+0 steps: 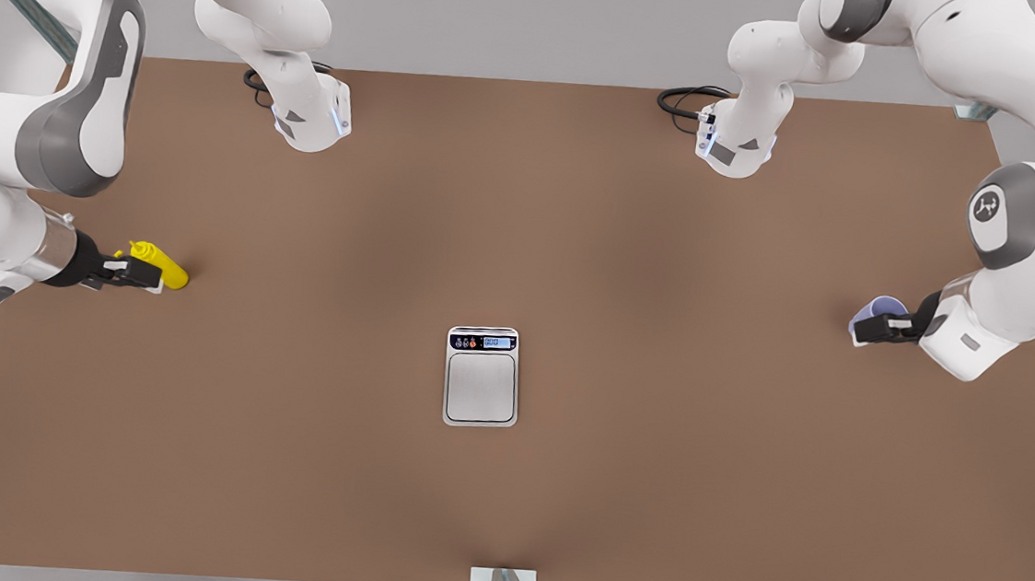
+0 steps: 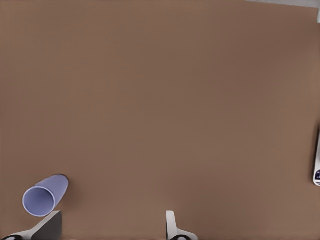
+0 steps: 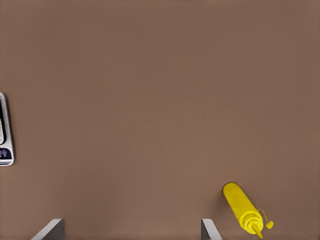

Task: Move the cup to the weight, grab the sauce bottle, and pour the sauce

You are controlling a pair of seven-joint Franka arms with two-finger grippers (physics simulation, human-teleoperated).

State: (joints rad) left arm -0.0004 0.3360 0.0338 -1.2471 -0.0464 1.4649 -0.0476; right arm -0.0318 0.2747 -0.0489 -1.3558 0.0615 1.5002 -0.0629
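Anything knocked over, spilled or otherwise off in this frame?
Nothing is spilled or damaged. The cup and the sauce bottle both appear to stand upright. The open left claw is beside the cup, the open right claw beside the bottle. The weight sits flat mid-table.

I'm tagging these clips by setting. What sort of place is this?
Probably a simulated lab bench rather than a kitchen: a bare brown table with two white robot arms over it, and just a scale, a yellow bottle and a cup laid out as test props.
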